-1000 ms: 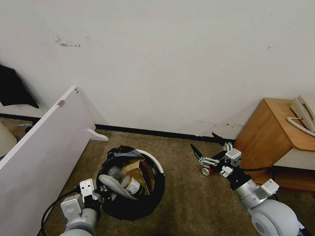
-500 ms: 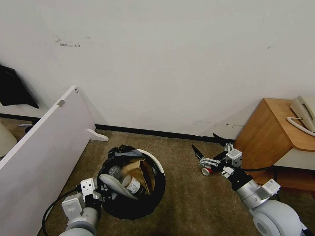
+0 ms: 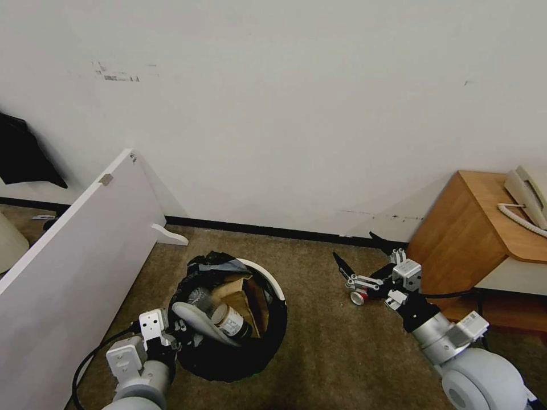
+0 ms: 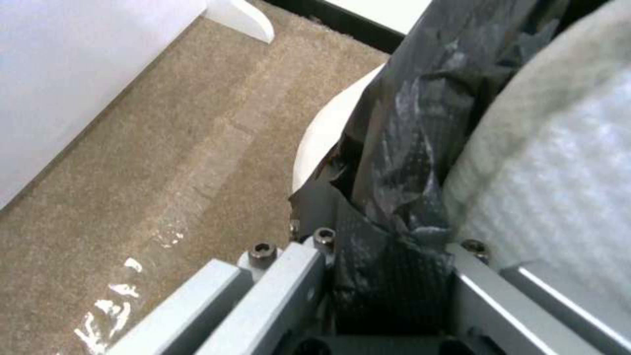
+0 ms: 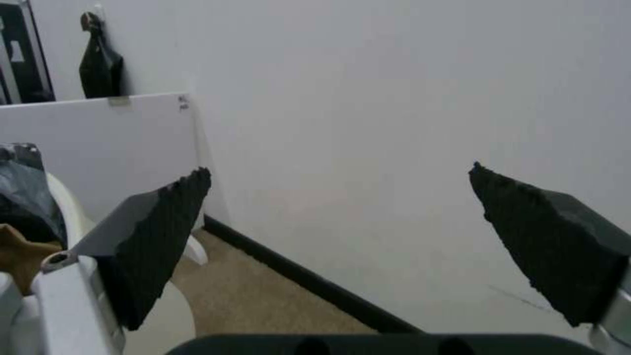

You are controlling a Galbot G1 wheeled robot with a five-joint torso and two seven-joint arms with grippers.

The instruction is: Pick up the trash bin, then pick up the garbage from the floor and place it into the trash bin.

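So the trash bin (image 3: pixel 268 279) is sitting over the brown carpet (image 3: pixel 319 353) a little way out from the white wall (image 3: pixel 285 114), and everything else is easiest to place off it. The left gripper (image 3: pixel 181 335) is at the bin's near-left edge with its fingers (image 4: pixel 368 276) clamped tight on the rim, pinching the crinkly black bag (image 4: pixel 407 128) folded over the white plastic. Inside the bin there's already a white slipper (image 3: pixel 196 322) lying along that same near-left side, a clear plastic bottle (image 3: pixel 225 319) with a white label right next to it, and a brown paper bag (image 3: pixel 239 293) toward the middle. To the bin's right, well apart from it, a red can (image 3: pixel 360 297) lies on its side on the carpet, and the right gripper (image 3: pixel 364 259) is high above it with its black fingers (image 5: pixel 157 241) spread wide and nothing between them. Beyond the can on that side is a wooden cabinet (image 3: pixel 467 233) with a beige phone (image 3: pixel 527 196) on top. On the bin's left a white panel (image 3: pixel 74 267) leans up off the carpet.
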